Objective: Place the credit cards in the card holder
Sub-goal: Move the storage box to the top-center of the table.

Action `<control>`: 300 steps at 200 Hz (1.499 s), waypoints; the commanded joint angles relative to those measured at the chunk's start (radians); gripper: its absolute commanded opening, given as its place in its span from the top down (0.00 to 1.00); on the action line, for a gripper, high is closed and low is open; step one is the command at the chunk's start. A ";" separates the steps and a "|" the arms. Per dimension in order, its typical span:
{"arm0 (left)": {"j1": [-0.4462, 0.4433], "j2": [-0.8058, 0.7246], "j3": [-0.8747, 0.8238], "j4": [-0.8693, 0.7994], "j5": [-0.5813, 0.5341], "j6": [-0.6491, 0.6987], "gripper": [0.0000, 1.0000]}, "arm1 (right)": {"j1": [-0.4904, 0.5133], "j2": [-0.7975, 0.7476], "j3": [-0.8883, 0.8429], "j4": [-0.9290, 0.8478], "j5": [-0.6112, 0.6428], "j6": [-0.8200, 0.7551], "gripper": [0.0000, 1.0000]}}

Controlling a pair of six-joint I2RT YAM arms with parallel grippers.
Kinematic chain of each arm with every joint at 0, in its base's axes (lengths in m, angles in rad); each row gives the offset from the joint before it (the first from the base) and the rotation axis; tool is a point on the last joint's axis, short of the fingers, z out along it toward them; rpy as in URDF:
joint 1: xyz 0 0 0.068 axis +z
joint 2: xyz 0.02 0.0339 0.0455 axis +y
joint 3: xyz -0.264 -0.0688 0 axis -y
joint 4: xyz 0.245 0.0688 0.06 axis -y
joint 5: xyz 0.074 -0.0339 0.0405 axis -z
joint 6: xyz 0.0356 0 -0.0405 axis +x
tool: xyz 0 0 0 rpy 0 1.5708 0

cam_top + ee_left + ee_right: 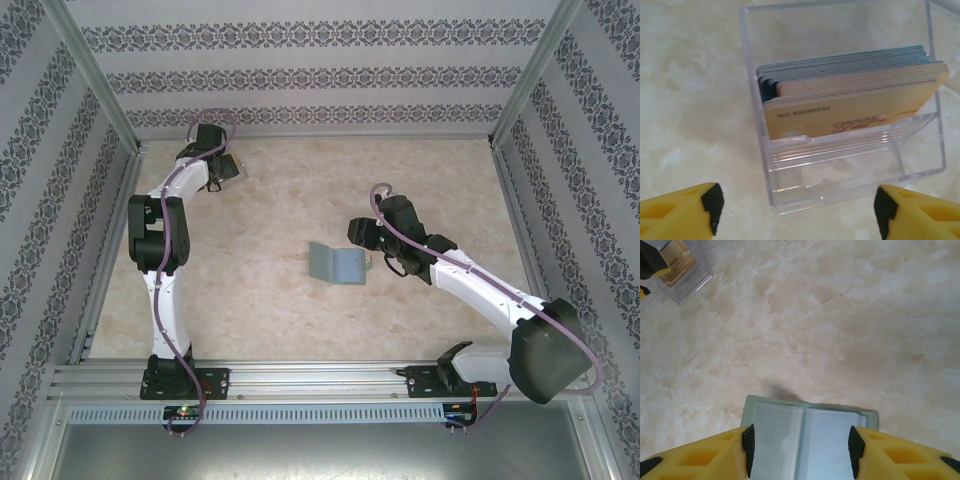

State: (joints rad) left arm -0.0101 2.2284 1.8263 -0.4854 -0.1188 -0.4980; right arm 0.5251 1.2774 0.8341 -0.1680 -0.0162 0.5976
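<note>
1. Top external: the card holder [335, 263] lies open, its long axis running left to right with a slight tilt. The right gripper [366, 250] sits just beside the holder's right end. Well apart from the holder, up and to its left, the left gripper [222, 168] hangs at the clear box [234, 170].

2. Left wrist: far from the holder, the credit cards [855, 102] stand on their long edges inside the clear box [850, 172]. Their long axis runs across the picture, an orange-tan face looks at the camera, and blue-edged cards stand behind. The left gripper [800, 207] has its jaws wide, just short of the box front, gripping nothing. The step in hand looks like fetching a first card. The next move calls for narrowing on the front card alone and lifting it straight up, so the light box does not follow.

3. Right wrist: the card holder [812, 432] shows its clear sleeves [777, 435], which look empty, and its spine points away from the camera. The right gripper [801, 452] has its fingers half spread, one over each half. They do not touch it.
</note>
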 commanded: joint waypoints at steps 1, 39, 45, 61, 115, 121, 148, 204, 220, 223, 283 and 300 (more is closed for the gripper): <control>0.032 0.035 0.084 -0.071 -0.039 -0.036 0.26 | -0.014 0.005 0.028 -0.005 -0.016 -0.020 0.45; 0.038 0.056 0.100 -0.084 -0.058 -0.066 0.34 | -0.018 -0.006 0.022 -0.005 -0.014 -0.021 0.45; 0.039 0.059 0.100 -0.082 -0.055 -0.070 0.36 | -0.017 -0.005 0.025 -0.010 -0.015 -0.021 0.45; 0.044 0.073 0.109 -0.089 -0.031 -0.083 0.38 | -0.019 -0.013 0.021 -0.013 -0.013 -0.014 0.46; 0.053 0.103 0.108 -0.101 -0.016 -0.107 0.48 | -0.021 -0.039 0.006 -0.009 0.007 -0.009 0.46; 0.055 0.107 0.108 -0.098 -0.014 -0.108 0.53 | -0.020 -0.046 0.002 -0.003 0.010 -0.010 0.45; 0.062 0.122 0.116 -0.103 0.001 -0.141 0.75 | -0.023 -0.069 0.001 -0.024 0.023 -0.012 0.45; 0.054 0.041 -0.044 0.003 0.129 -0.331 0.89 | -0.022 -0.110 -0.047 0.007 0.043 0.011 0.44; 0.025 -0.010 -0.141 0.080 0.142 -0.389 0.89 | -0.023 -0.102 -0.057 0.022 0.040 0.016 0.44; 0.018 -0.019 -0.154 0.085 0.141 -0.397 0.89 | -0.023 -0.100 -0.056 0.020 0.039 0.017 0.44; -0.169 -0.108 -0.230 0.043 0.049 -0.497 0.93 | -0.045 -0.078 -0.081 0.051 0.005 0.046 0.44; -0.234 -0.107 -0.205 -0.010 0.021 -0.527 0.95 | -0.055 -0.062 -0.086 0.078 -0.020 0.060 0.44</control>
State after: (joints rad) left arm -0.1547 2.1403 1.6142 -0.4004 -0.0792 -0.9424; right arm 0.4858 1.1934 0.7704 -0.1432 -0.0051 0.6273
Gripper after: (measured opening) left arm 0.072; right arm 0.562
